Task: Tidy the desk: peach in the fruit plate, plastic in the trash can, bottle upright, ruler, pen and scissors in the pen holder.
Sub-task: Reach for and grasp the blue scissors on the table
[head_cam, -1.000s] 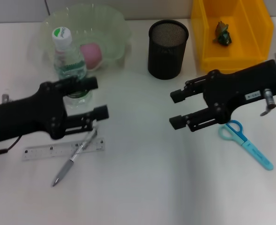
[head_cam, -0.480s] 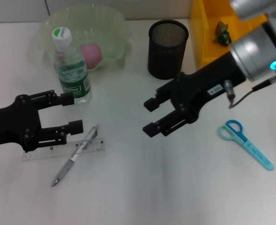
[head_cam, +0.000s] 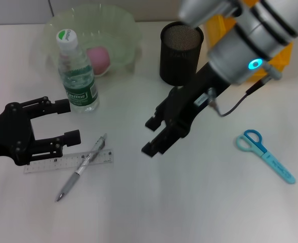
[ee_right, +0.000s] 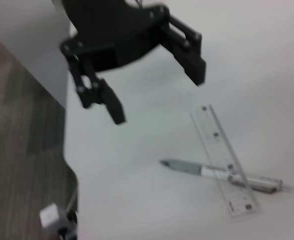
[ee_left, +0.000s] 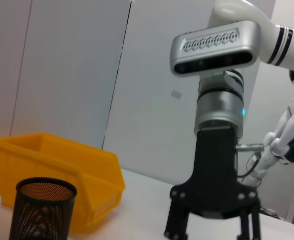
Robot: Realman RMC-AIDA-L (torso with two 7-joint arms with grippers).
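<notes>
The clear bottle with a white cap stands upright, free of any grip. My left gripper is open just in front of it, above the ruler and the pen lying across it. The right gripper is open and empty over the table's middle, in front of the black mesh pen holder. Blue scissors lie at the right. The pink peach rests in the pale green fruit plate. My right arm hides most of the yellow trash can and the plastic.
The left wrist view shows the right gripper, the pen holder and the yellow trash can. In the right wrist view, the left gripper hangs near the ruler and pen, with the table edge and floor beyond.
My left gripper has drawn back to the left. The right arm has swung left from beside the scissors to the table's middle.
</notes>
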